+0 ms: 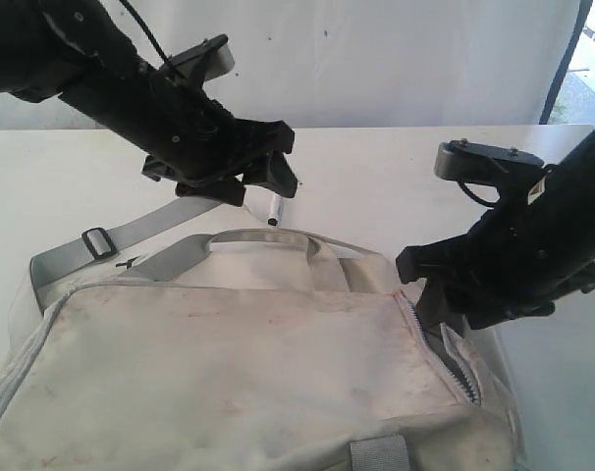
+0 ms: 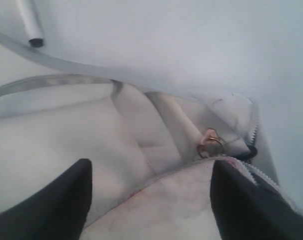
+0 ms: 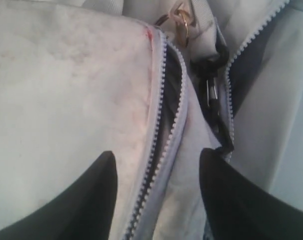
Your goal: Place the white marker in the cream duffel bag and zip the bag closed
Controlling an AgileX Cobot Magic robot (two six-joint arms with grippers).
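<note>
The cream duffel bag (image 1: pixel 229 363) lies across the near part of the table. Its grey end zipper (image 1: pixel 455 363) is partly undone and dark lining shows in the gap. The white marker (image 1: pixel 274 209) lies on the table just behind the bag, black tip toward it. My left gripper (image 1: pixel 253 188) hovers open above the bag's far edge, close beside the marker and holding nothing. In the left wrist view the marker (image 2: pixel 30 22) lies beyond the bag (image 2: pixel 66 150). My right gripper (image 1: pixel 430 299) is open at the bag's right end, straddling the zipper (image 3: pixel 164 125) without gripping it.
A grey shoulder strap (image 1: pixel 101 240) with a buckle trails off the bag's left. Grey handles (image 1: pixel 258 240) arch over its top. A brass ring (image 3: pixel 180 22) and a dark zipper pull (image 3: pixel 211 95) sit at the bag's right corner. A white backdrop (image 1: pixel 396 59) stands behind the table (image 1: pixel 376 167).
</note>
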